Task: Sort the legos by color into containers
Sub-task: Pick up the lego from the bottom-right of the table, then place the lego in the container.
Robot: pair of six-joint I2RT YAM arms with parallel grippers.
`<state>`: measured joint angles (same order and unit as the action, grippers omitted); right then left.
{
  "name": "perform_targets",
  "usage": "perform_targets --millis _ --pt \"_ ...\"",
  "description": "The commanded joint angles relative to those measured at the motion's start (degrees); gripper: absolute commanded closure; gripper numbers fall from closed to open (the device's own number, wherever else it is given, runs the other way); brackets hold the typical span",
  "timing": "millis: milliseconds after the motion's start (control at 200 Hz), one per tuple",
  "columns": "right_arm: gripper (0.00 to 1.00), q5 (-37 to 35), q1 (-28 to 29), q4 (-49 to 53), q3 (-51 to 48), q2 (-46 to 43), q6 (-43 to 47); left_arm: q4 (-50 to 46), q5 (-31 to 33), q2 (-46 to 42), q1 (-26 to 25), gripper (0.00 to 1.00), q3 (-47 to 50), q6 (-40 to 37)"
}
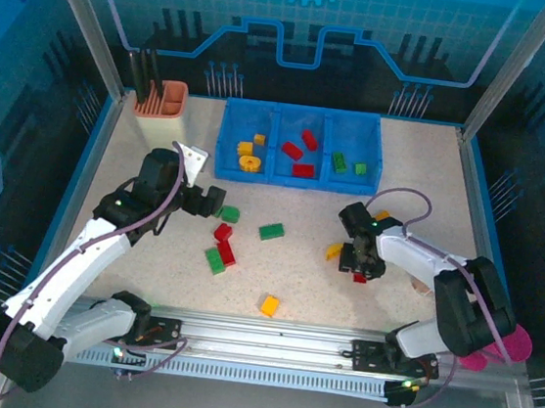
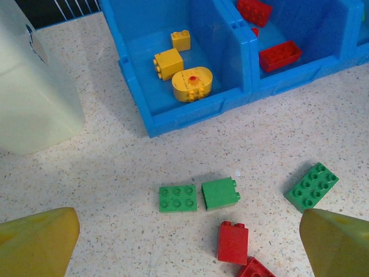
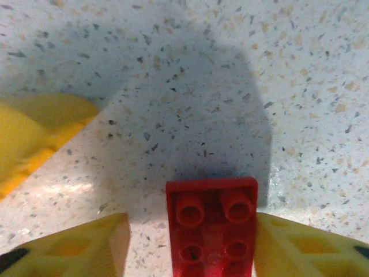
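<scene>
Right tool (image 3: 190, 239) apart, straddling red brick (image 3: 212, 222) | yellow brick (image 3: 34, 135) close beside | left tool (image 2: 189, 219) apart

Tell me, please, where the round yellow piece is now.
The round yellow piece lies in the left compartment of the blue tray, top view, beside two yellow bricks.

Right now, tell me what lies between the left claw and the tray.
In the left wrist view, two green bricks lie side by side on the table between the left claw and the tray.

My right wrist view chops the red brick (image 3: 212, 228) off at the bottom, and the yellow brick (image 3: 34, 135) runs off left.
</scene>
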<state>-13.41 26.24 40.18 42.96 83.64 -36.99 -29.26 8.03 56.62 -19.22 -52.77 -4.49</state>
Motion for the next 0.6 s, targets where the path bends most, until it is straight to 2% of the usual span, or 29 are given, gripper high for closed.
perform_targets --millis 0,205,305,430,595 --pt "0.52 -0.4 -1.0 -0.4 -1.1 1.1 0.3 1.2 -0.9 -0.7 0.5 0.01 -0.8 0.4" --pt "0.65 0.1 -1.2 0.5 -1.7 1.0 0.3 1.4 -1.4 0.3 0.5 0.01 -1.0 0.5" --pt "0.69 -0.6 -1.3 3.5 1.3 -0.4 2.0 1.3 -1.6 0.2 0.5 0.01 -1.1 0.5" --pt "0.70 -3.0 -2.0 7.0 11.6 -2.8 8.0 1.4 -1.6 0.0 0.5 0.01 -0.8 0.5" --pt "0.70 -3.9 -1.9 6.0 27.9 1.1 16.2 1.4 -1.3 -0.7 0.5 0.01 -0.8 0.5"
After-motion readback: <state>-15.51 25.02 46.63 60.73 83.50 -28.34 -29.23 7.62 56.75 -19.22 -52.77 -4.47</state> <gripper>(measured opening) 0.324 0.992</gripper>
